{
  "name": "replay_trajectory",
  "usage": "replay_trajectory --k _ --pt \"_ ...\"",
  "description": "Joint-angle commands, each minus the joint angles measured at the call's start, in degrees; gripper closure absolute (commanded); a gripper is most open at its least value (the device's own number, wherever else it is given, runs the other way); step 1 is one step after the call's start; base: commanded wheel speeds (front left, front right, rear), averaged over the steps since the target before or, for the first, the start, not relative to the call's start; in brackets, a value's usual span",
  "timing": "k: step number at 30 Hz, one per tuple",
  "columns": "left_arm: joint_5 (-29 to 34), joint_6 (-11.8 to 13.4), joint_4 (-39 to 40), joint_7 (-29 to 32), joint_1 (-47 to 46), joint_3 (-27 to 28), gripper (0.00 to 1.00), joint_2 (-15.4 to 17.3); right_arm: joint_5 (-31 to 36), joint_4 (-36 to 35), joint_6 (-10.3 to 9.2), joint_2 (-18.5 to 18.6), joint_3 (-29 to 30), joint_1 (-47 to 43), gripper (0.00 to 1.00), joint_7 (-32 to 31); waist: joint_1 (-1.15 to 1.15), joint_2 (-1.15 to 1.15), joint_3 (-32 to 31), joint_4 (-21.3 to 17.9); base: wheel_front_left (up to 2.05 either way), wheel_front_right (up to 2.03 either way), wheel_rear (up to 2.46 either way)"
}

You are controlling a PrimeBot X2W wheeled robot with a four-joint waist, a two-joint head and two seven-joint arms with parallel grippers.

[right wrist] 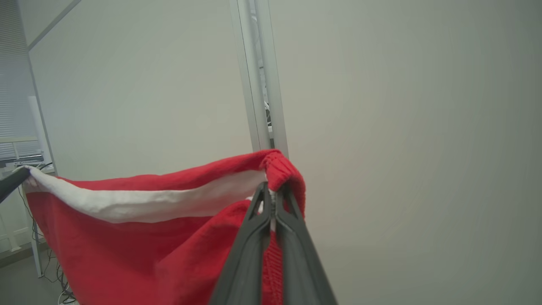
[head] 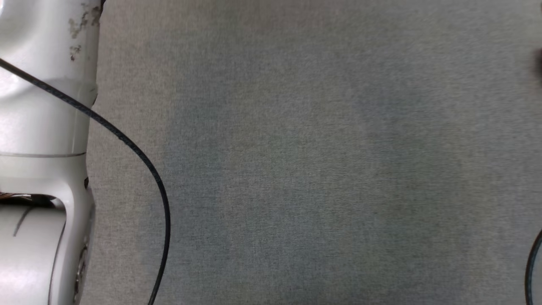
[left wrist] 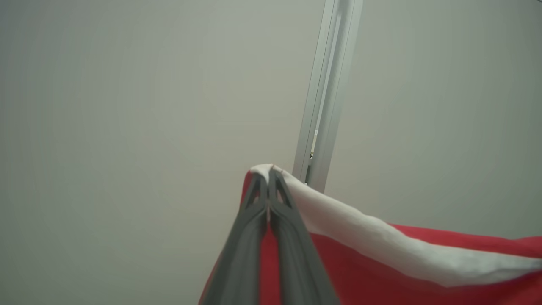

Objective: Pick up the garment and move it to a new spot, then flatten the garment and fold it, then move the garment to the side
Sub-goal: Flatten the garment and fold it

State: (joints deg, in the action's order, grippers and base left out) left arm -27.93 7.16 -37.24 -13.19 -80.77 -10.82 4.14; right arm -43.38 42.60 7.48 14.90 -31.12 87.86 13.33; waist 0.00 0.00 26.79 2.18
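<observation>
The left end effector (left wrist: 268, 178) is fully closed; its two dark fingers (left wrist: 247, 237) pinch a corner of the red garment (left wrist: 381, 288) at the white band (left wrist: 381, 241); in left wrist view the fabric falls away to the right & downwards. The right end effector (right wrist: 274, 190) is closed too, w/ the ribbed red edge of the same garment bunched over its tips. In right wrist view the garment is held up & spread betw. both end effectors; the white band runs along the top edge, the red cloth hangs below; the tip of the left one grips the far corner at that view's left edge. Behind: a pale wall (right wrist: 402, 127) & a vertical alu. post (right wrist: 258, 76). Head view: grey tabletop (head: 317, 169); pale left forearm (head: 38, 127) at the left side; a black cable (head: 139, 156) curves across the tabletop.
</observation>
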Motion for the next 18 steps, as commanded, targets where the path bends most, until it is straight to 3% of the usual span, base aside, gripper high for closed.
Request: replay_trajectory --k 1,10,18 --pt "-0.22 -0.45 -0.88 -0.77 -1.11 -0.29 1.00 -0.33 -1.45 1.12 0.03 -0.39 -0.74 0.44 1.00 0.63 0.00 0.00 3.07 1.55 0.00 0.00 0.00" --pt "-2.62 -2.02 -4.84 -1.93 4.30 -4.62 1.00 -1.09 -7.71 6.29 0.04 1.67 -8.85 -5.62 1.00 1.93 0.00 0.00 7.54 4.09 0.00 0.00 0.00" --pt "-3.65 -1.93 -5.95 -1.96 14.42 -7.80 1.00 -1.11 -13.15 4.80 0.04 4.11 -12.94 -15.51 1.00 1.97 0.00 0.00 5.95 5.20 0.00 0.00 0.00"
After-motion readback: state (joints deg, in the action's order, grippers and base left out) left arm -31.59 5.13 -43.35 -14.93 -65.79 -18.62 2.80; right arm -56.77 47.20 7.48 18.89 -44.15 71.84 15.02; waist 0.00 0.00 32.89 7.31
